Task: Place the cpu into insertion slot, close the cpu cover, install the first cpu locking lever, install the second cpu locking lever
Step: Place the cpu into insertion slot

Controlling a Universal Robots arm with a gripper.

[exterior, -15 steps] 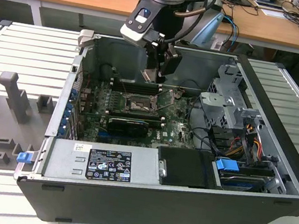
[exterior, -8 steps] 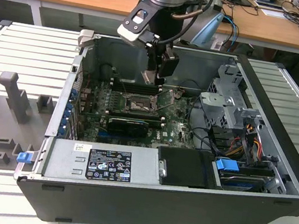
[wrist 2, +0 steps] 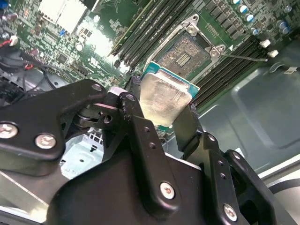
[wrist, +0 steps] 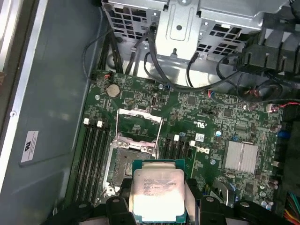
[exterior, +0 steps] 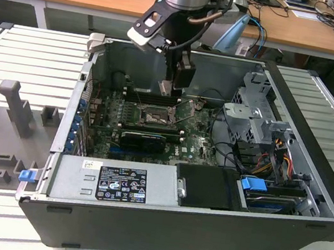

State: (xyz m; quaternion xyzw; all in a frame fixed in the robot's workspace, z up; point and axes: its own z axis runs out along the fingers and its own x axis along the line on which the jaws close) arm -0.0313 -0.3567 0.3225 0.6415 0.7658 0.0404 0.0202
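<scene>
My gripper (exterior: 175, 81) hangs inside the open computer case, shut on the cpu (exterior: 165, 88), a flat square chip with a tan-grey metal face. Both wrist views show the cpu (wrist 2: 164, 101) (wrist: 158, 194) pinched by its edges between the black fingers. It is held in the air above the green motherboard, a little off to one side of the insertion slot (wrist: 125, 166) (wrist 2: 185, 54). The slot's pin field lies bare. The cpu cover (wrist: 139, 123), a silvery frame, stands flipped open next to the slot. A thin locking lever (wrist 2: 243, 57) sticks out beside the socket.
Black memory slots (wrist: 93, 154) flank the socket. A metal drive cage (exterior: 254, 110) with loose cables (wrist: 154, 65) stands on the exterior view's right. A power supply (exterior: 114, 183) fills the case's front. A heatsink (wrist: 241, 157) and an expansion card (exterior: 143, 139) sit nearby.
</scene>
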